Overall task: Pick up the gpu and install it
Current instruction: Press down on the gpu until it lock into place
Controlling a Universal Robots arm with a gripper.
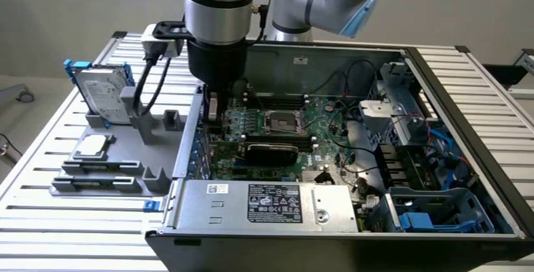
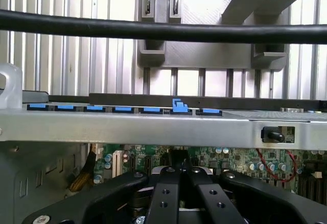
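Observation:
The gpu (image 1: 269,151) shows as a black-covered card seated across the green motherboard (image 1: 321,112), just below the bare processor socket. My gripper (image 1: 214,114) hangs straight down inside the open computer case, close to the case's wall on the exterior view's left and to the left of the gpu. In the wrist view my gripper (image 2: 179,169) is shut, with its black fingers (image 2: 164,193) meeting at the tips above the motherboard (image 2: 240,157). I see nothing held between them.
A grey fixture (image 1: 109,159) outside the case holds a silver hard drive in a blue frame (image 1: 104,97). The case's metal wall (image 2: 153,127) with blue clips (image 2: 178,105) runs just ahead of the fingers. A black cable (image 2: 163,30) crosses above. The power supply (image 1: 267,203) fills the case's front left part in the exterior view.

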